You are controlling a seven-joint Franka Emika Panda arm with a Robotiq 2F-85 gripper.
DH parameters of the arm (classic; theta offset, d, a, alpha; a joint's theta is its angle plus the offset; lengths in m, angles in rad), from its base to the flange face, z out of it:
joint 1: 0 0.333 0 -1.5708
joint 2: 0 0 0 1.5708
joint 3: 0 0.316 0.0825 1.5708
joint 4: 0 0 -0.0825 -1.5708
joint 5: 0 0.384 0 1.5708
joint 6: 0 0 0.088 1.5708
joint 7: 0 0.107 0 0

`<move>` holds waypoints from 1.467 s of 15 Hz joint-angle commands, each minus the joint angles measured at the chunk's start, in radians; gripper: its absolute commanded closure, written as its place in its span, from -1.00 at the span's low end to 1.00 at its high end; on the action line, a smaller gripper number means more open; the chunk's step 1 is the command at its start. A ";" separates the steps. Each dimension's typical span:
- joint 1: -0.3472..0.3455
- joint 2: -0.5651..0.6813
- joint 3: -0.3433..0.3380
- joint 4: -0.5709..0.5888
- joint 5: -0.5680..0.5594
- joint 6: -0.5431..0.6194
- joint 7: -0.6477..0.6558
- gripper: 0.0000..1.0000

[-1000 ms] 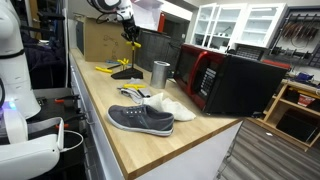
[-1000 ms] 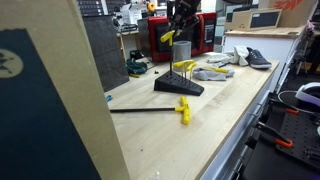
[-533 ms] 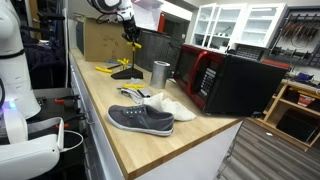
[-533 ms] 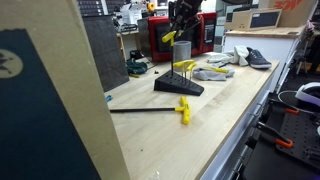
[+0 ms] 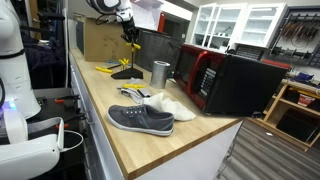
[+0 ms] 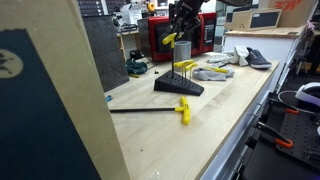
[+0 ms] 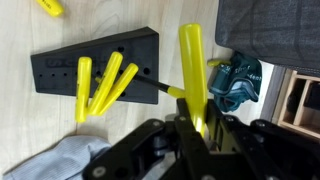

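Arm hung over the far end of the bench, wrist pointing down at a tilt. Gripper was clamped on a yellow-handled tool, handle sticking out past the fingers, its shaft standing in the black holder block. Other yellow handles leaned in the block. In an exterior view, metal cup sat just right of the block, and grey shoe lay well nearer.
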 commanded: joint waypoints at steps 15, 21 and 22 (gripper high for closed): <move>0.021 0.022 -0.003 -0.023 0.043 0.096 -0.086 0.89; -0.017 -0.013 0.004 -0.071 0.051 0.131 -0.015 0.89; -0.026 -0.017 0.007 -0.076 0.044 0.136 0.005 0.89</move>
